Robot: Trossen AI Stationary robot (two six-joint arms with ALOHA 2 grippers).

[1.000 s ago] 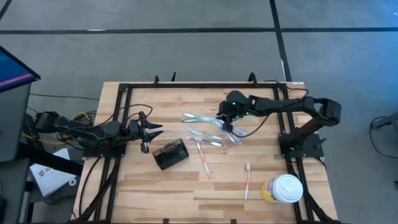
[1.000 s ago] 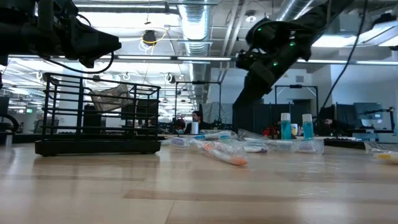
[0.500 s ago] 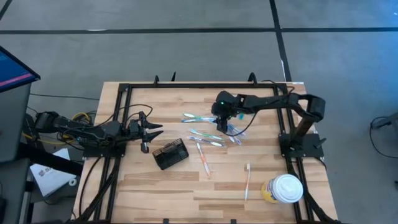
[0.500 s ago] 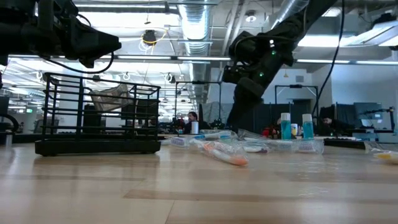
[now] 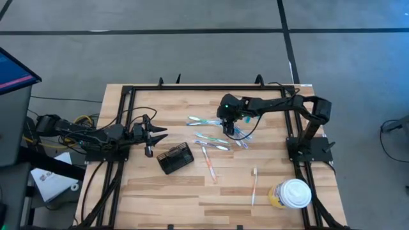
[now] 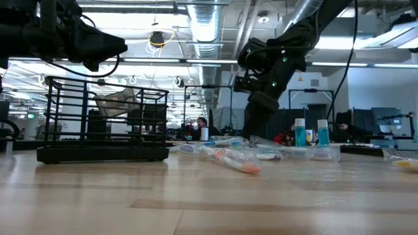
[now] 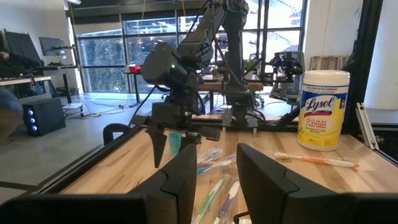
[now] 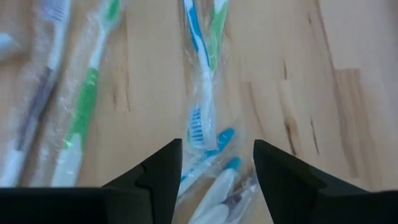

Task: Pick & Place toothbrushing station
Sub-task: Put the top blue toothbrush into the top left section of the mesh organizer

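The toothbrushing station is a small black mesh holder box [image 5: 175, 157], standing on its base on the wooden table; it also shows in the low view [image 6: 98, 124]. My left gripper [image 5: 152, 137] is open and empty just left of it, its fingers apart in the left wrist view [image 7: 214, 171]. My right gripper [image 5: 229, 122] is open and points down above a scatter of wrapped toothbrushes [image 5: 211, 135]. In the right wrist view its fingers [image 8: 216, 163] stand above a blue toothbrush in clear wrap [image 8: 199, 118], touching nothing.
An orange toothbrush [image 5: 209, 163] and a pale one [image 5: 254, 185] lie nearer the front edge. A yellow wipes canister with a white lid [image 5: 291, 193] stands at the front right, and also shows in the left wrist view [image 7: 323, 109]. A black frame [image 5: 128, 89] rims the table.
My right gripper has come down a little, over the pile of wrapped toothbrushes, and has then stayed almost still there. The toothbrushes and the holder have not moved.
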